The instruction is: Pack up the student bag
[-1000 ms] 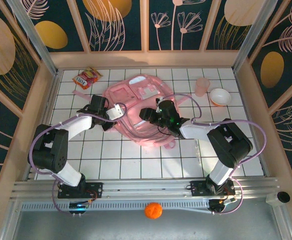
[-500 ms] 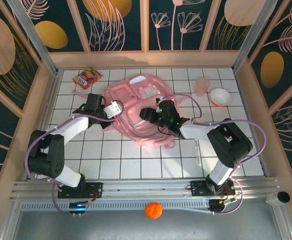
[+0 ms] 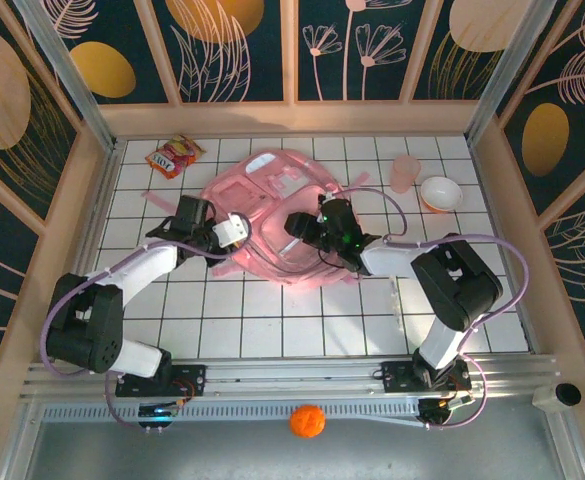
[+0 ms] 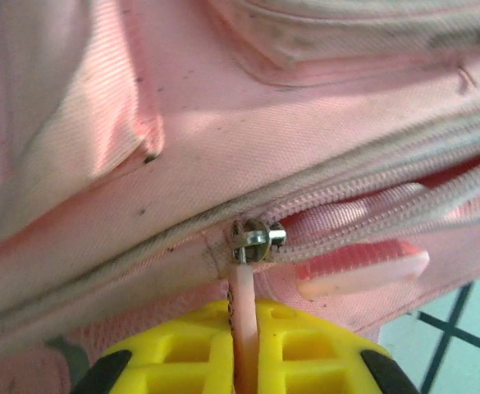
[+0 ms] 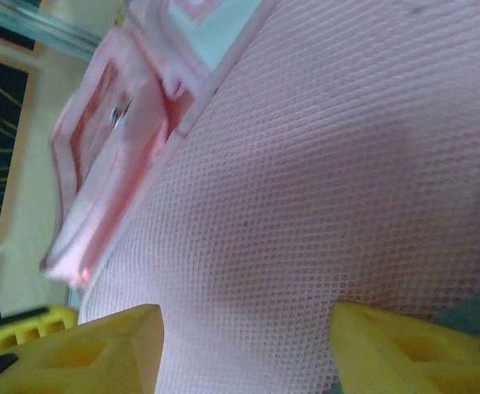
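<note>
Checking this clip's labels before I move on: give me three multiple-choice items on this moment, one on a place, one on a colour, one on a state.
1. Where does the red-and-orange crinkled snack packet lie?
A) on the white tiled table, at the far left, apart from the pale-pink fabric backpack
B) inside the backpack
C) in a bowl

2. What colour are the left pincer's fingers?
A) black
B) yellow
C) silver

3. What state is the left pincer in?
A) open above the table
B) shut on nothing
C) shut on the backpack's pale-pink zip pull tab

Answers: A, it lies on bare tiles beyond the backpack; B, the left wrist view shows yellow plastic; C, the tab sits pinched between the fingers.
</note>
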Motion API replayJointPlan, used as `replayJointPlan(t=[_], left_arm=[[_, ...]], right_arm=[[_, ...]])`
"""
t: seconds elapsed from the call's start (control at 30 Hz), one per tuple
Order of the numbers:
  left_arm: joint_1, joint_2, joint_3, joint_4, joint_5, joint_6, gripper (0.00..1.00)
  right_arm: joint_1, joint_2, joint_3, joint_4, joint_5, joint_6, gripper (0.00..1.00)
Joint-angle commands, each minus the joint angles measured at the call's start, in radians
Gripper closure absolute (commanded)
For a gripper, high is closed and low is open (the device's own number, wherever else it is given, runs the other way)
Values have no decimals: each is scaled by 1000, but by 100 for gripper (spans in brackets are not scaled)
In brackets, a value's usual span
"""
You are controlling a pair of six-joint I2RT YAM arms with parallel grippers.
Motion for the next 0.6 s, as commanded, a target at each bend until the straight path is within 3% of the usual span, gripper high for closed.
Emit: replayJointPlan(t=[0.0, 0.37, 0.57], left_arm=[[-63, 3, -18, -45, 100, 34, 83], [-140, 24, -25, -23, 236, -10, 76], [-141, 9, -63, 25, 206, -91, 69]], right_arm=[[9, 56, -30, -4, -6, 50, 44], [8, 27, -53, 35, 6, 38, 44], [10, 14, -61, 46, 5, 32, 44]])
